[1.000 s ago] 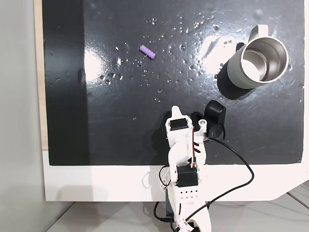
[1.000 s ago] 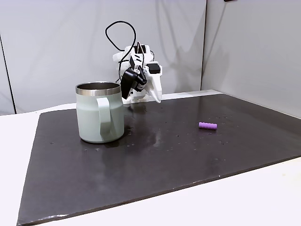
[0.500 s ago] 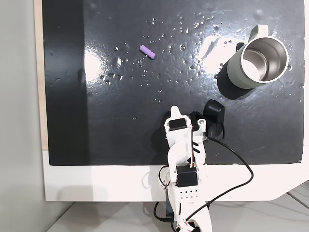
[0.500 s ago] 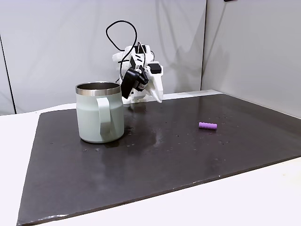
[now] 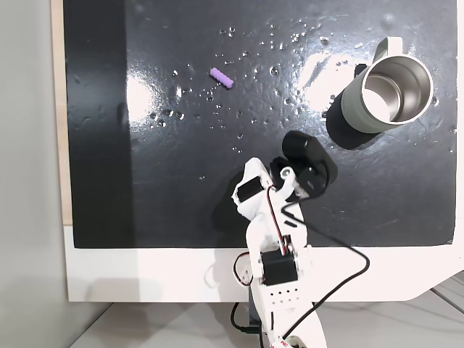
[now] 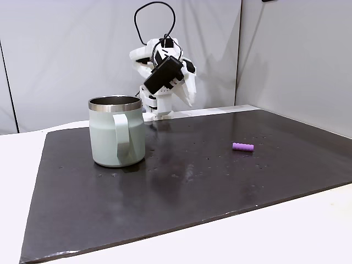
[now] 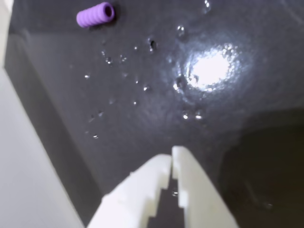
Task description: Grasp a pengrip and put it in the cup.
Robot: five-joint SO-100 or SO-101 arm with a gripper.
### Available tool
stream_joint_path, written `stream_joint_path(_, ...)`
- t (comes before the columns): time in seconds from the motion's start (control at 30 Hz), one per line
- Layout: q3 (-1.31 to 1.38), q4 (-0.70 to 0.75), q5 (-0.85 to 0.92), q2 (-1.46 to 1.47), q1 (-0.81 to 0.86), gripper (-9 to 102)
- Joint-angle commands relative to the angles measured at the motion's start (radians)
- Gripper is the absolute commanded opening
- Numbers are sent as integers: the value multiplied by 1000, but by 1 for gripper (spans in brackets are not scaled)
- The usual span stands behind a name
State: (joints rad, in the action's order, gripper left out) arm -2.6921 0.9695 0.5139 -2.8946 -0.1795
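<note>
**Hand closed, empty, clear of mat**

Hand (image 7: 172, 154): fingertips together, holding nothing, raised above the black mat (image 5: 181, 181) on the tabletop (image 6: 308, 231). Pengrip (image 5: 222, 77) lies flat on the mat, well apart from the hand; in the wrist view it sits top left (image 7: 95, 14). Cup (image 5: 388, 90) stands upright at the mat's right in the top-down fixed view, well apart from the pengrip.
</note>
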Motion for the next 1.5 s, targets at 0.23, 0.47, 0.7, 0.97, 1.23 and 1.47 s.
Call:
stream_joint_path(0.23,402,-187,451,549,-20,0)
stream_joint_path(0.47,416,-422,696,752,-86,0)
stream_joint_path(0.7,457,-578,913,923,-137,0)
stream_joint_path(0.97,578,-495,1134,1058,-181,8)
stream_joint_path(1.23,793,-295,1244,1204,-130,22)
stream_joint_path(1.47,1029,-155,1327,1358,-94,24)
